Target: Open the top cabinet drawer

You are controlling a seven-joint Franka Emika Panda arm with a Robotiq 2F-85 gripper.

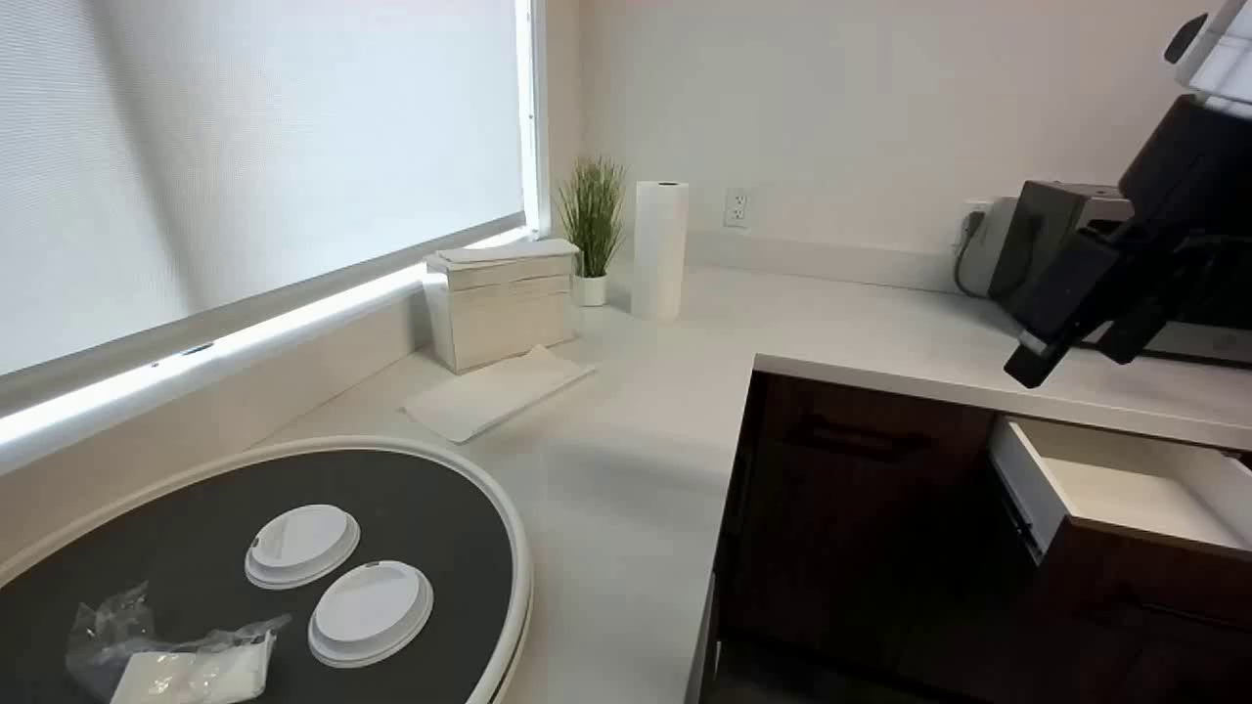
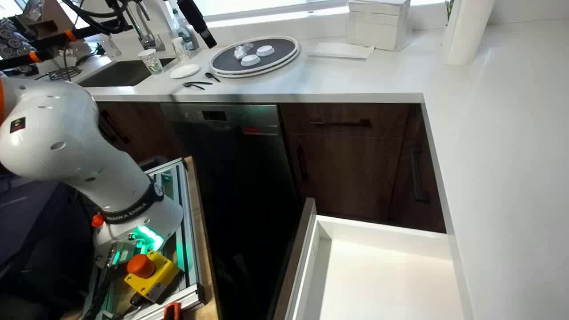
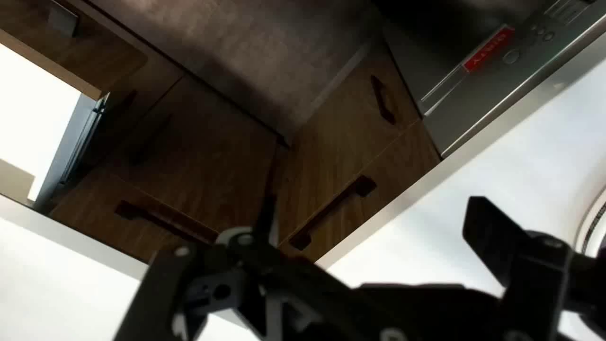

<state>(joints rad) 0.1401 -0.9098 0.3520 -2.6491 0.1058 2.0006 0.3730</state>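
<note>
Standing open: a neighbouring drawer (image 1: 1125, 489), at the lower right of both exterior views and along the left edge of the wrist view; its dark-brown front sits well forward of the other cabinet fronts (image 1: 841, 567), the white inside in plain sight.

Gripper (image 1: 1072, 362): hanging at the upper right of an exterior view, tilted with tips toward the lower left, apart from the drawer; in the wrist view its fingers (image 3: 492, 232) reach in from the bottom, spread wide with a broad gap between them.

Robot arm (image 2: 80, 146): white, at the left of an exterior view, a green light (image 2: 150, 238) glowing at its base, near a yellow box (image 2: 156, 282) with an orange button (image 2: 141, 266).

Top cabinet drawer (image 1: 871, 403): shut, just left of the open one in an exterior view.

Round tray (image 1: 469, 557): lower left of an exterior view, on the white counter (image 1: 606, 548), carrying two white lids (image 1: 372, 611) and a crumpled clear wrapper (image 1: 112, 631).

Paper stack (image 1: 509, 308): upper middle of an exterior view, left of a potted plant (image 1: 592, 225) and an upright paper roll (image 1: 661, 249).

Sink (image 2: 111, 73): upper left of an exterior view, with a white plate (image 2: 185, 71) and a black spoon (image 2: 209, 75) near it.
</note>
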